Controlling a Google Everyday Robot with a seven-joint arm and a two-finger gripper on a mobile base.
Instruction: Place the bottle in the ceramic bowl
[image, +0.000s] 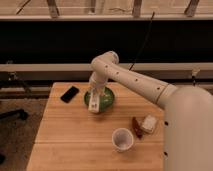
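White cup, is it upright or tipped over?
Upright: the white cup shows its mouth facing up. The gripper is over the green bowl.

No writing, number or sign can be read anywhere. Bottle (93, 106): nothing I can make out on it. Ceramic bowl (111, 98), white cup (122, 138), flat black slab (70, 93): no legible marks. My gripper (94, 99) is at the bowl's left rim, right above the bottle.

A black phone (70, 93) lies near the wooden counter's (75, 131) back left corner. A white cup (122, 139) stands by the front edge. A white block (149, 123) sits just beside a dark reddish object (136, 125) near the right edge. The gripper (95, 99) hangs toward the back middle.
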